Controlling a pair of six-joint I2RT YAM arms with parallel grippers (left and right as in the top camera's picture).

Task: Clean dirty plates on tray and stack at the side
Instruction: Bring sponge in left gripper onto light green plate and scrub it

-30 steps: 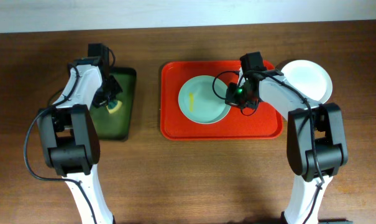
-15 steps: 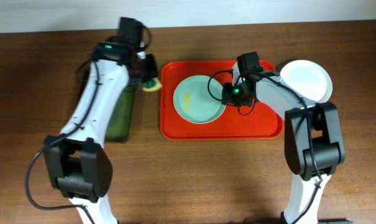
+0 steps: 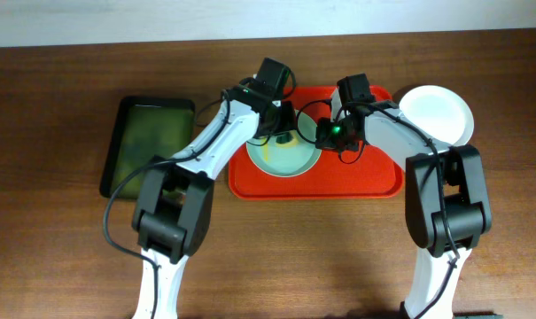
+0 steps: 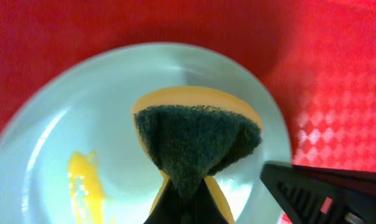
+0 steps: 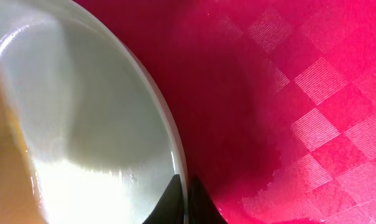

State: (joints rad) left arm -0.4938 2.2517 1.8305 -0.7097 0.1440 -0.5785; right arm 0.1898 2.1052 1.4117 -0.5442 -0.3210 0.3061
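Left gripper: pressed shut on the one sponge, dark scouring face up and yellow body beneath, over the pale blue-green plate.

Right gripper: pinching that plate's rim at its 3 o'clock edge.

The plate lies flat toward the 9 o'clock end of the red tray. It carries one yellow smear, at the sponge's 8 o'clock in the left wrist view.

The tray's long axis runs 9 to 3 o'clock.

Plates counted: two. The white plate, clean-looking, sits on the desk just beside the tray's 2 o'clock corner.

One dark green tray lies at 9 o'clock.
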